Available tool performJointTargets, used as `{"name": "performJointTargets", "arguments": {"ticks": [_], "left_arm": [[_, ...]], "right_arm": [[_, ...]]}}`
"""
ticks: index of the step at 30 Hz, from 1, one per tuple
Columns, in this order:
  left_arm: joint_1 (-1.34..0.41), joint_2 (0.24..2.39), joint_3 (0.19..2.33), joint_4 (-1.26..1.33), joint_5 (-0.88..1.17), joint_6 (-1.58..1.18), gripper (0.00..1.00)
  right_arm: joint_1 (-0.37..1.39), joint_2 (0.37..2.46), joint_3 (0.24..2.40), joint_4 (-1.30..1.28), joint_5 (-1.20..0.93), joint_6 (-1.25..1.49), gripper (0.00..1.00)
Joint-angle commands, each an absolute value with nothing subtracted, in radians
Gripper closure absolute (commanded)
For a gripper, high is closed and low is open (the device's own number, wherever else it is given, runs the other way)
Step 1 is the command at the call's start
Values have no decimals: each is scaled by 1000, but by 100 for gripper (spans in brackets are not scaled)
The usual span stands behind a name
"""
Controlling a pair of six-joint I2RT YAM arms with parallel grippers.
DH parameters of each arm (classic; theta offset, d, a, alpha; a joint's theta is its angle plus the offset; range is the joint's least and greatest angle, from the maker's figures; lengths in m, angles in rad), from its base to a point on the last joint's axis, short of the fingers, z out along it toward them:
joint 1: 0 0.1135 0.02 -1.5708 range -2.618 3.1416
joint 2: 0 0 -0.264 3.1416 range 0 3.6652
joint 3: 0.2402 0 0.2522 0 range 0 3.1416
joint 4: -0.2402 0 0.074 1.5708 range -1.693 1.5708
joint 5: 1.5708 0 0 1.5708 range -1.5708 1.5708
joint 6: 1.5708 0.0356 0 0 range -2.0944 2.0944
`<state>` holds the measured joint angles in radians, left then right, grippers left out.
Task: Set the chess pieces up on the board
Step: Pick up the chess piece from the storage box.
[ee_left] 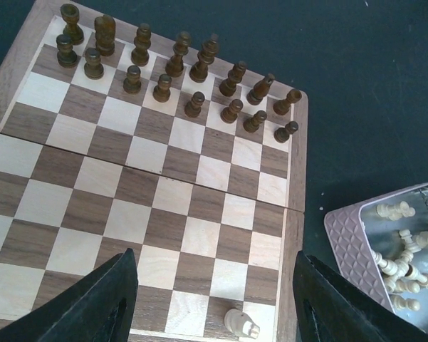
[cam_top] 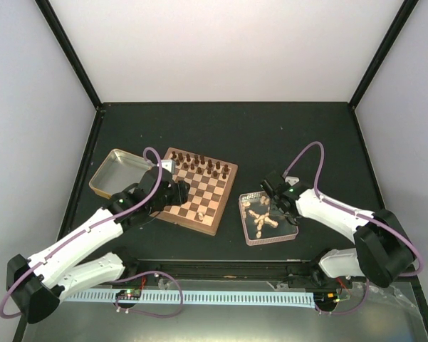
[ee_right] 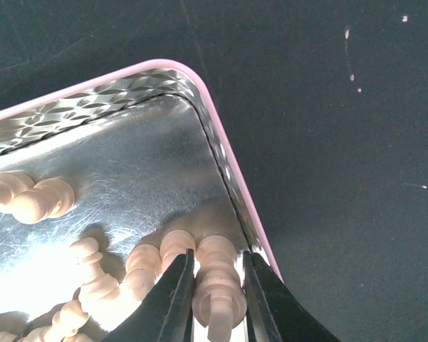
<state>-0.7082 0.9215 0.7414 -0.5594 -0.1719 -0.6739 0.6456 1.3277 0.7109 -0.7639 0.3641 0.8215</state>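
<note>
Readable text: none in any of the three views.
Board (ee_left: 299, 142): the tan border is plain wood, with no legible letters or numbers.
Pink-rimmed tray (ee_right: 224, 160): embossed diamond pattern only, no legible brand.
Chess piece (ee_right: 215, 281): plain pale wood, no legible marking.

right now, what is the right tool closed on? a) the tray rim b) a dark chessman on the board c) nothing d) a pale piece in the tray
d: the right wrist view shows the right tool pinching a pale chess piece from both sides, in the corner of the pink-rimmed tray.
</note>
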Motion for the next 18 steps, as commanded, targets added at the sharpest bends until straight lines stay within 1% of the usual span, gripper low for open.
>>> {"name": "performJointTargets", "arguments": {"ticks": [1, 4, 11, 15, 18], "left_arm": [[-692, 890, 735, -540, -186, -674, 38], [-682, 878, 732, -541, -190, -673, 38], [-660, 847, 706, -535, -182, -681, 38], [-639, 827, 691, -523, -156, -685, 38], [-619, 811, 683, -517, -135, -684, 38]], "right_arm": [[648, 1328, 707, -756, 406, 833, 85], [650, 1308, 720, -752, 423, 822, 90], [657, 1221, 792, -811, 436, 812, 92], [657, 1180, 823, -799, 378, 781, 92], [660, 1179, 836, -770, 296, 763, 92]]}}
